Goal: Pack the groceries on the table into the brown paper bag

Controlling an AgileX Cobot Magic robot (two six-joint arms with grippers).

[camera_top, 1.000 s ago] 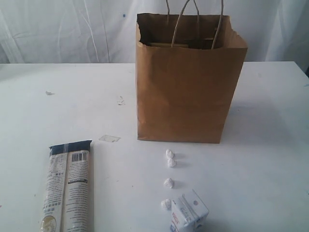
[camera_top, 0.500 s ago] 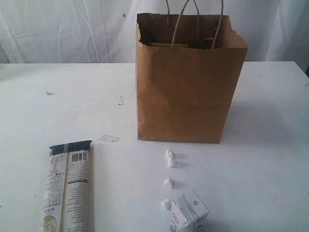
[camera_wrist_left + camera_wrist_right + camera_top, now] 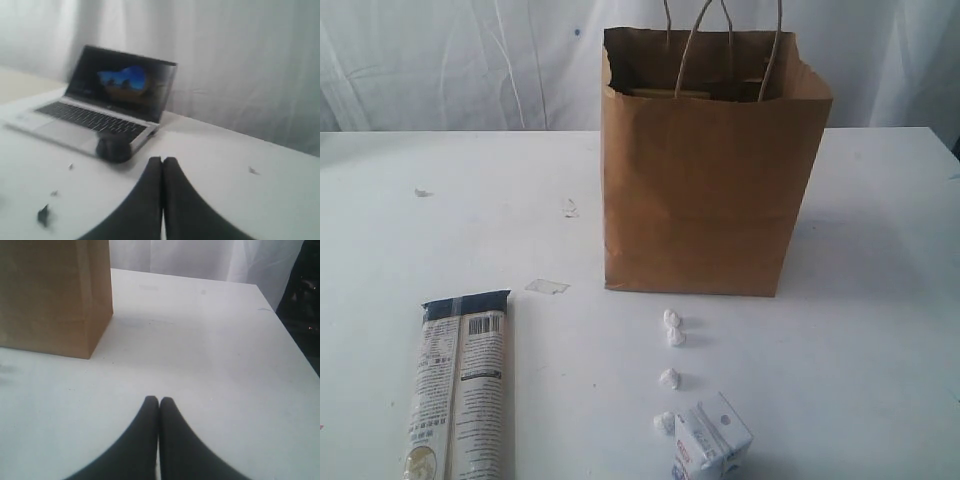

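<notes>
Brown paper bag [image 3: 700, 190] stands upright, mouth open, on the counter [image 3: 880, 330], I judge so loads drop in from above; long printed packet [image 3: 460, 390] lies flat on the left arm's side and small white carton [image 3: 712, 440] nearer the middle, both outside it; my left gripper [image 3: 162, 162] and right gripper [image 3: 159, 401] are clenched, empty.

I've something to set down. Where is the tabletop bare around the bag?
Widest free patch: the table right of the brown paper bag, out to its edge. Also bare: left of the bag, beyond the long printed packet, save a few scraps. Crowded: in front of the bag, where paper balls run to the small white carton.
</notes>
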